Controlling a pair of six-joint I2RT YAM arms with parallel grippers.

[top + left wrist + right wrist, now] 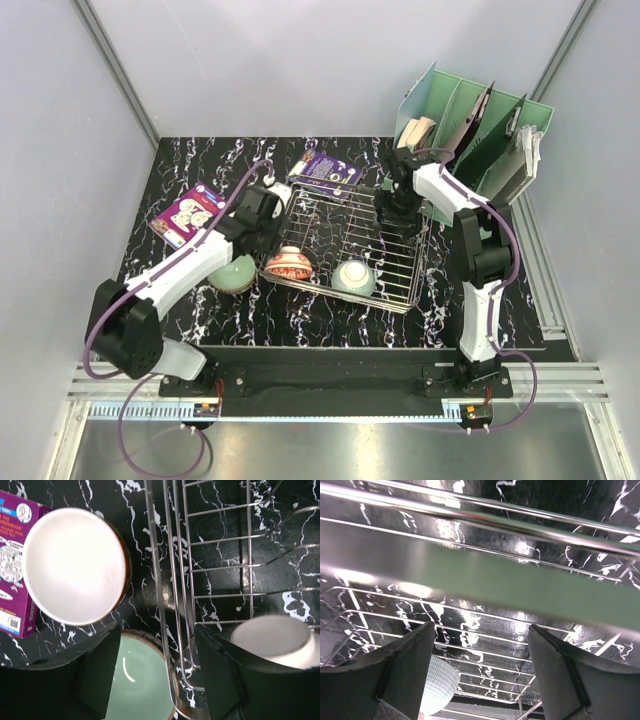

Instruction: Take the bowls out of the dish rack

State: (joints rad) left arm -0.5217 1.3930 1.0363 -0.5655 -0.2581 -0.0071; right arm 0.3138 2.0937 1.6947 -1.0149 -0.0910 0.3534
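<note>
Bowl (235, 272) left of dish rack (342, 222) (outside)

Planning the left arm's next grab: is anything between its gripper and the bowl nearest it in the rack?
Yes: side wires of the dish rack cross below the open left gripper, with the green bowl outside them and the pale bowl inside.

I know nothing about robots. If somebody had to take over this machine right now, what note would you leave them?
Left hand: open, holding nothing, over the celadon green bowl, which sits on the table just left of the dish rack.
Right hand: open, holding nothing, at the rack's far right rim.
Done: two bowls are out, the green one and an orange bowl with a white inside beside the purple box.
Left: two bowls are in the rack near its front edge, the red-pink floral bowl and the grey patterned bowl.
</note>
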